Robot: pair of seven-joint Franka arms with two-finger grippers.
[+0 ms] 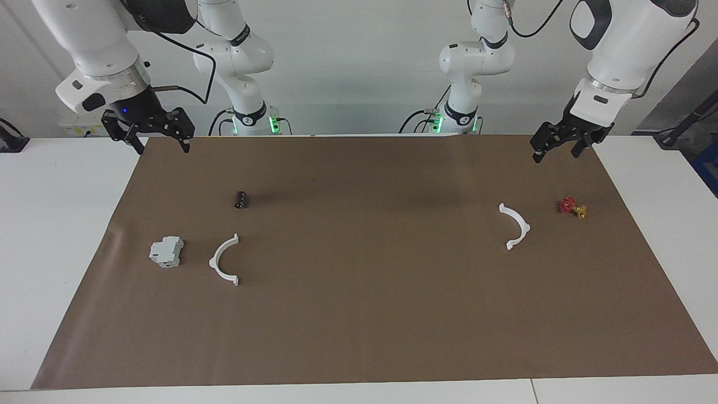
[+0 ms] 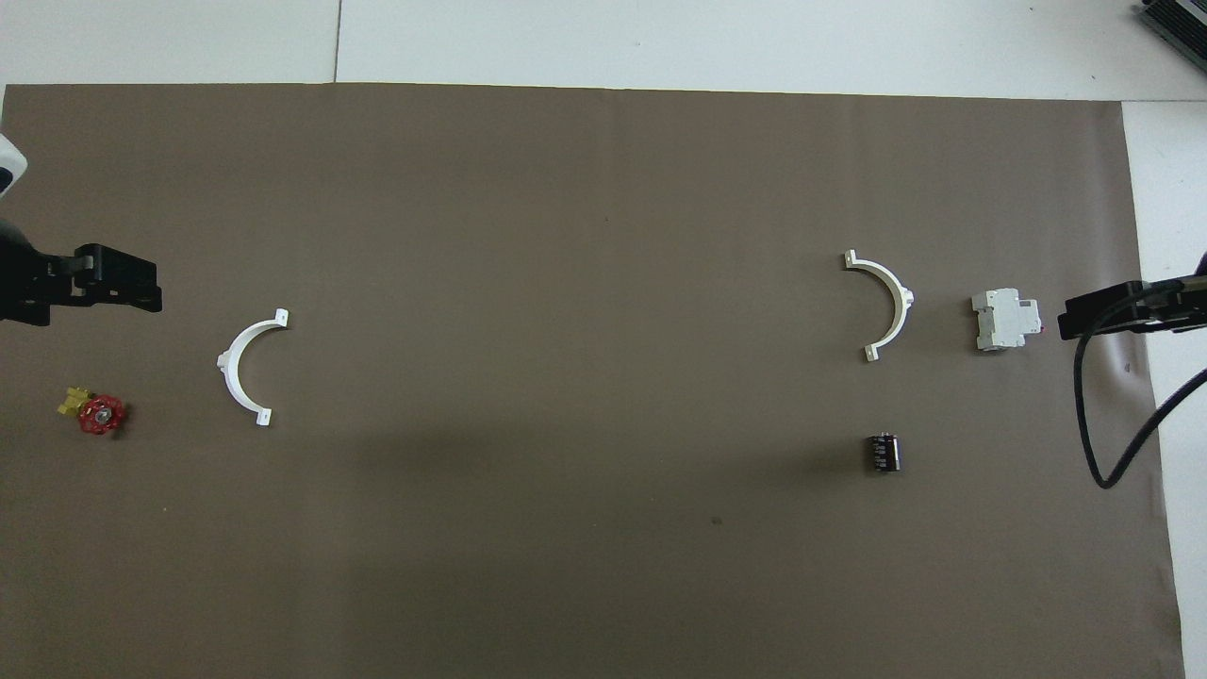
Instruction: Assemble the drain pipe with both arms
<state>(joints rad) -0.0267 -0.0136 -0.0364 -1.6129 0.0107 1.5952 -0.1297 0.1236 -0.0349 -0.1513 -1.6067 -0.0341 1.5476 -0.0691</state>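
Observation:
The drain pipe lies in two separate white arcs on the brown mat [image 1: 359, 325]. One arc [image 1: 215, 260] [image 2: 901, 304] lies toward the right arm's end, beside a grey-white block. The other arc [image 1: 524, 225] [image 2: 230, 363] lies toward the left arm's end. My right gripper [image 1: 162, 147] [image 2: 1070, 325] hangs open and empty in the air over the mat's edge at the right arm's end. My left gripper [image 1: 557, 155] [image 2: 141, 288] hangs open and empty over the mat's edge at the left arm's end. Neither gripper touches an arc.
A grey-white boxy block [image 1: 166, 251] [image 2: 1006, 319] sits beside the right-end arc. A small black cylinder [image 1: 242, 199] [image 2: 883, 451] lies nearer to the robots than that arc. A red and yellow valve [image 1: 572, 207] [image 2: 94, 412] lies by the left-end arc.

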